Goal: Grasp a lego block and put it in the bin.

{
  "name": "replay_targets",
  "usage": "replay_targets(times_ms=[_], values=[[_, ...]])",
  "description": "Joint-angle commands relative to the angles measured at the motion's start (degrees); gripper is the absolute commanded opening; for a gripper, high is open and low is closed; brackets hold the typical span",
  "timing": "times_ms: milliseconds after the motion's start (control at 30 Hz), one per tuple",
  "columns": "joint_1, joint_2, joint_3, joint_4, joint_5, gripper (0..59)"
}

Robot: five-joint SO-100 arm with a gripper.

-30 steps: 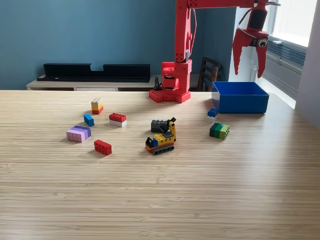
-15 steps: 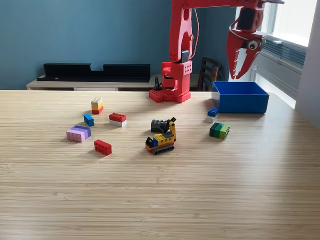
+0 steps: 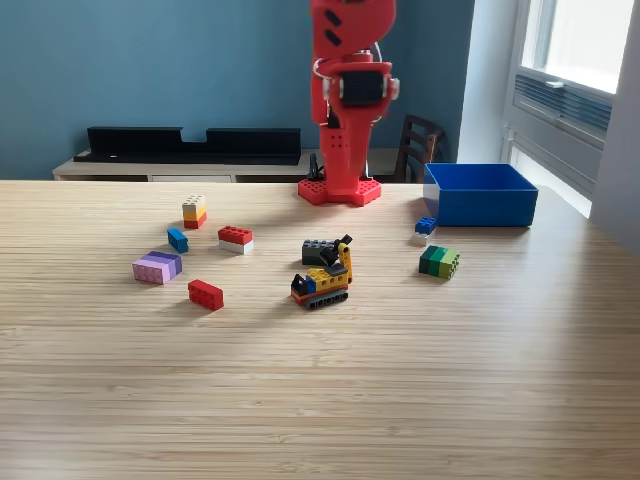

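Swung away from over the bin (image 3: 480, 193), the red arm (image 3: 350, 90) now faces the camera above its base; claw out of frame, state unknown. Blue low-walled plastic bin sits at the table's (image 3: 320, 400) far right edge. Studded blocks scatter mid-table: red block (image 3: 205, 293), green block (image 3: 439, 261), yellow digger (image 3: 322, 282). Near wood-grain half lies open.
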Motion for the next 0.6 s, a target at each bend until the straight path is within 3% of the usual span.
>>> replay_targets(times_ms=[33,600], values=[[3.25,3.96,1.23,-1.32,-0.70,0.1],[3.08,3.96,5.89,-7.91,1.32,0.1]])
